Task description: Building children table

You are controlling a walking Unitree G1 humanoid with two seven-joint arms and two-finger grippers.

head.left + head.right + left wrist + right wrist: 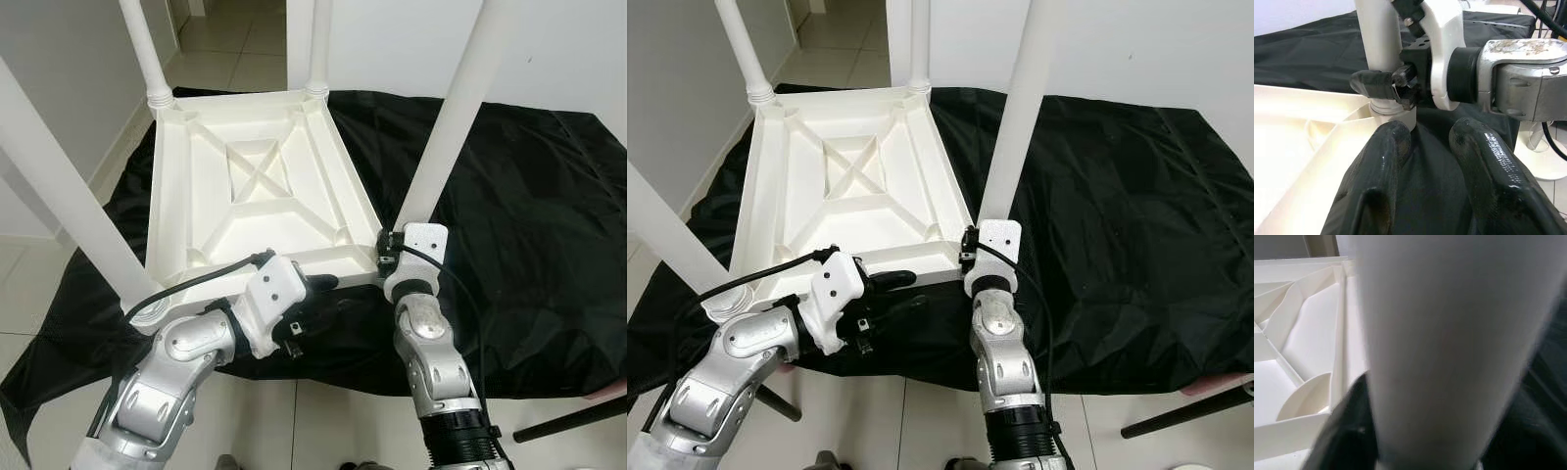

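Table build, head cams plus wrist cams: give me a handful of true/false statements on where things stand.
1. The table top lies upside down on a black sheet. True.
2. Only two legs stand in their corner sockets. False: four legs stand up from the corners.
3. The right end effector is closed around the base of the near-right leg. True.
4. The left end effector grips the near-left leg. False: it sits by the top's near edge, fingers apart, holding nothing.
5. The sheet lies on carpet. False: on a work table.
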